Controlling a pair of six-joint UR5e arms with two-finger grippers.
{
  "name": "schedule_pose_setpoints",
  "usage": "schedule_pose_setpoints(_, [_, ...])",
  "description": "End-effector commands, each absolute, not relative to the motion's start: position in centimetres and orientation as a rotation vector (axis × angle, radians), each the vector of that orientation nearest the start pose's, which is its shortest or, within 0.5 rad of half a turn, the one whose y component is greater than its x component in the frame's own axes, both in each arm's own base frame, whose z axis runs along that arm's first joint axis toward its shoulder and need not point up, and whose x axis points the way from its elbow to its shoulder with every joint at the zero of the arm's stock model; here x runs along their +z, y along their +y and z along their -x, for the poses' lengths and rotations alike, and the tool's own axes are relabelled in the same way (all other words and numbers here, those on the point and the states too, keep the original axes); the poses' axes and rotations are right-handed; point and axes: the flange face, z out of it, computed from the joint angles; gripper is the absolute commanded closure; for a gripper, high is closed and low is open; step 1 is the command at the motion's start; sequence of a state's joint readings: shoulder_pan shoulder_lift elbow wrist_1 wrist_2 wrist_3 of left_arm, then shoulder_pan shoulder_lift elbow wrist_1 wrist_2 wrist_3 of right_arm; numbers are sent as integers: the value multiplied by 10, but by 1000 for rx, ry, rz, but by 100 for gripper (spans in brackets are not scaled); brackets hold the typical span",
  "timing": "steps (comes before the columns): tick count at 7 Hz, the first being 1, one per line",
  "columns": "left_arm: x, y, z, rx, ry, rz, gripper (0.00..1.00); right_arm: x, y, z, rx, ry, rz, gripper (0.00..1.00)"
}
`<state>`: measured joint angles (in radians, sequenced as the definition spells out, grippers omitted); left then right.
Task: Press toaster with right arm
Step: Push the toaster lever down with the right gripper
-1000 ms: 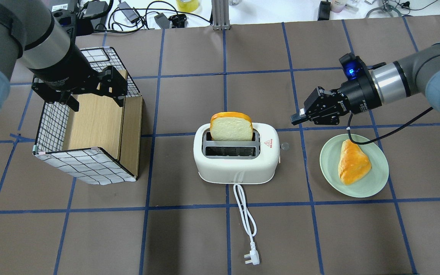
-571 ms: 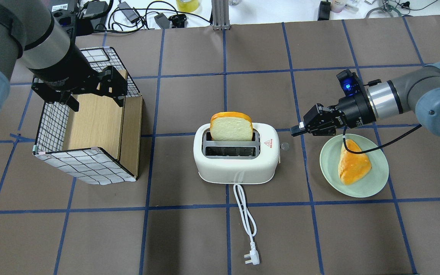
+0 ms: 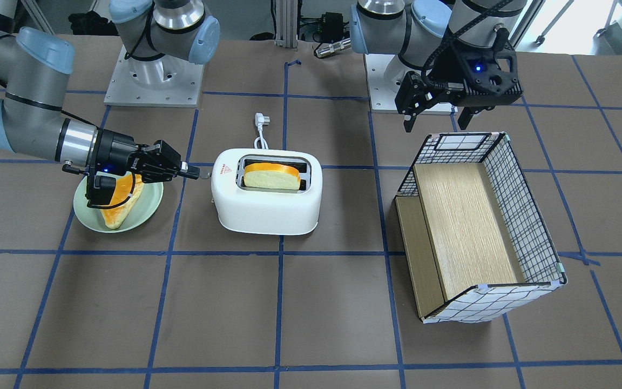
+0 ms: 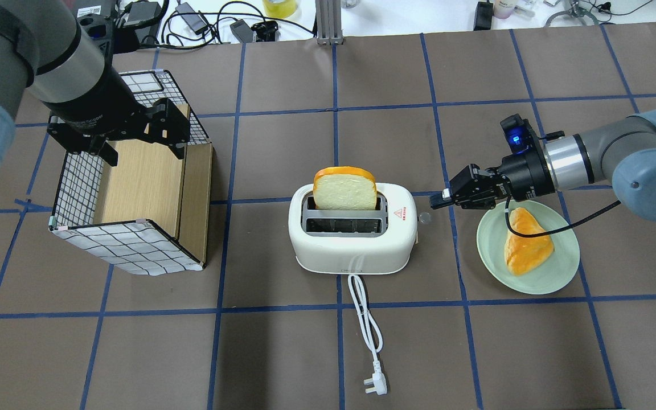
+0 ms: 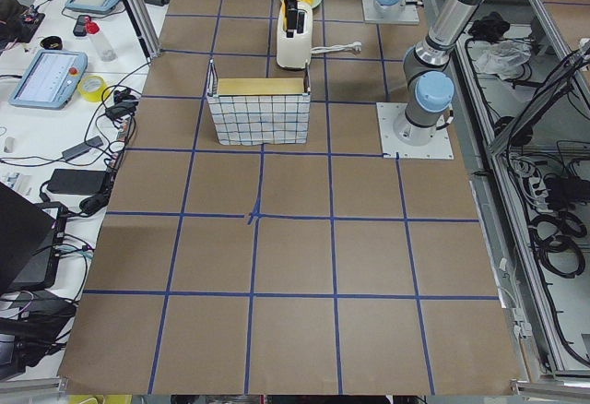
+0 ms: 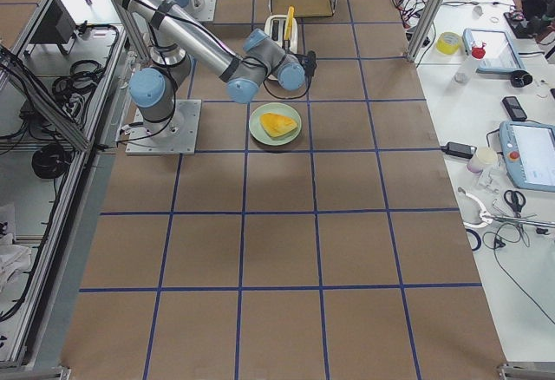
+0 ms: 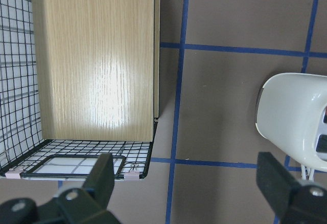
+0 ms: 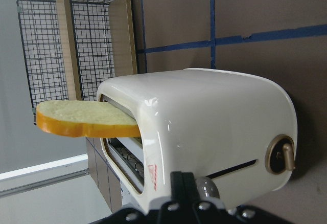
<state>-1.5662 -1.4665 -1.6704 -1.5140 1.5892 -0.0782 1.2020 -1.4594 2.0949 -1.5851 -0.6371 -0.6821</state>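
Observation:
The white two-slot toaster (image 4: pixel 353 242) stands mid-table with a bread slice (image 4: pixel 345 189) upright in its back slot. It also shows in the front view (image 3: pixel 268 200) and fills the right wrist view (image 8: pixel 204 127). Its grey lever knob (image 4: pixel 425 217) sticks out of the end that faces the right arm. My right gripper (image 4: pixel 436 199) is shut and empty, its tip just beside and above that knob (image 8: pixel 207 188). In the front view the right gripper (image 3: pixel 195 174) almost touches the toaster's end. My left gripper (image 4: pixel 140 139) is open and empty over the basket.
A wire basket with a wooden shelf (image 4: pixel 134 188) lies at the left. A green plate (image 4: pixel 567 267) with a bread wedge (image 4: pixel 524 242) sits under the right wrist. The toaster's white cord and plug (image 4: pixel 376 387) trail toward the near edge.
The right arm has swung lower and closer to the toaster, bringing its shut gripper tip near the lever knob. The left arm has not moved.

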Motion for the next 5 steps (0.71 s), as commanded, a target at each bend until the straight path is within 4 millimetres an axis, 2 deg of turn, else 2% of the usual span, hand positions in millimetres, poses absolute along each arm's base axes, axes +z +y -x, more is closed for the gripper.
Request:
schedule_pose_setpoints(1, [494,-454,129,-97,3121,130,0,235,-453,-55,47,2062,-8,100])
schedule_pose_setpoints(5, [494,-454,129,-97,3121,130,0,234,-451,-57,56,2058,-12,100])
